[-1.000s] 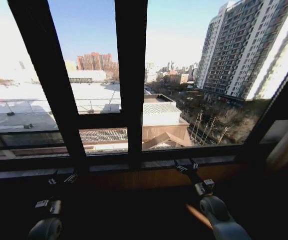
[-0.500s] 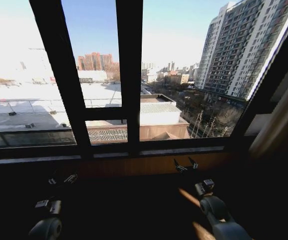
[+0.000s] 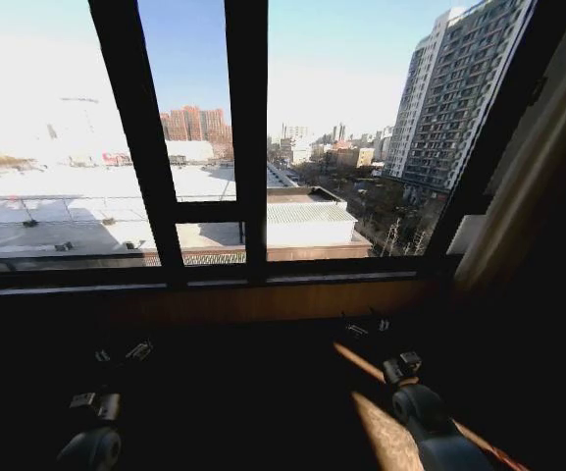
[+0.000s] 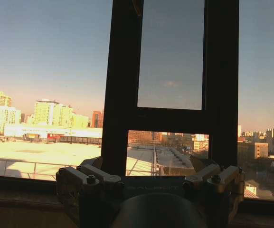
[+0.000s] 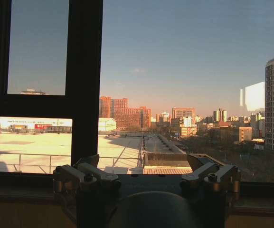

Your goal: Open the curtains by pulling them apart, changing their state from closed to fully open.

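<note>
Facing the window frame (image 3: pixel 245 137), you had two grippers low before the sill: left gripper (image 3: pixel 124 351) and right gripper (image 3: pixel 364 325), both spread wide and empty. One curtain (image 3: pixel 518 186) hung gathered at the right edge

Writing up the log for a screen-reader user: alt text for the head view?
A dark-framed window shows a sunlit city, with a curtain gathered at its right edge. Below, the left gripper and right gripper hang open, holding nothing.

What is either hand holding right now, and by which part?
Nothing. The left hand and right hand are both open and empty, facing the window frame. A curtain hangs untouched at the right edge.
</note>
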### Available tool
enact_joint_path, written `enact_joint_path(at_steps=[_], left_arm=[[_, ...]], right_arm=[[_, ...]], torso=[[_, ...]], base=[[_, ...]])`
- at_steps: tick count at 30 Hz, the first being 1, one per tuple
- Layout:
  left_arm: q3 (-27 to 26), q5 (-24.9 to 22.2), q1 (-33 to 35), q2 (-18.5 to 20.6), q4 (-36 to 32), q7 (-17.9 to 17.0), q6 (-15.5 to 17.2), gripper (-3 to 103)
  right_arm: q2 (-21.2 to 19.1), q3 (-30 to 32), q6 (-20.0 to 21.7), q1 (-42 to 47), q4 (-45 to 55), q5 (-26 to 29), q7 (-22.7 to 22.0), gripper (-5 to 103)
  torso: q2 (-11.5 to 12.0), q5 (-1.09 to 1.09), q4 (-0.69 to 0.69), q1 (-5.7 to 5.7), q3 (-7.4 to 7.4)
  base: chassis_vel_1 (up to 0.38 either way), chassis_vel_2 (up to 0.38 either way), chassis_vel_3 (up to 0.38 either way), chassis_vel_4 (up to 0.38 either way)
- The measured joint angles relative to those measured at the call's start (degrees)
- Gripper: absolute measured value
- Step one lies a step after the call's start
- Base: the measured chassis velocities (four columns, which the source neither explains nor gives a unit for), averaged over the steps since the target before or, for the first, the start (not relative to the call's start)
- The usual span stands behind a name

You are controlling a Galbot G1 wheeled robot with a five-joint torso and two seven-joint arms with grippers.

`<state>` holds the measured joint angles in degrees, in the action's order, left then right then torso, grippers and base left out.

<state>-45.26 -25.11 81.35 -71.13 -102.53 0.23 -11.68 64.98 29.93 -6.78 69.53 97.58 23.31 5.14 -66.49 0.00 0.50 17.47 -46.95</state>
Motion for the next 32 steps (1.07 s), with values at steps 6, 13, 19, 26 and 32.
enact_joint_path(at_steps=[6,13,19,26,32], left_arm=[[-0.01,0.0,-0.02,0.01,-0.01,-0.01,0.0,100],[-0.01,0.0,-0.01,0.01,-0.01,-0.01,0.0,100],[-0.02,0.0,0.0,0.01,0.01,-0.02,0.0,100],[-0.02,0.0,0.0,0.01,0.01,-0.02,0.0,100],[-0.02,0.0,0.0,0.01,0.01,-0.02,0.0,100]], right_arm=[[0.0,-0.01,0.0,-0.02,0.0,0.0,0.0,100],[0.0,-0.01,0.0,-0.01,0.0,0.0,0.0,100],[0.0,-0.01,0.0,-0.01,0.0,0.0,0.0,100],[0.0,-0.01,0.0,-0.01,0.0,0.0,0.0,100],[0.0,-0.01,0.0,-0.01,0.0,0.0,0.0,100]], torso=[[0.07,-0.01,-0.09,0.13,-0.05],[0.04,0.01,-0.05,0.05,-0.01],[0.04,0.0,-0.06,0.05,-0.02],[0.04,0.0,-0.06,0.04,-0.02],[0.03,0.0,-0.05,0.04,-0.02]], base=[[-0.041,0.022,0.019,-0.053],[-0.01,0.016,0.016,-0.018],[0.0,0.0,0.0,0.0],[0.0,0.0,0.0,0.0],[0.0,0.0,0.0,0.0]])
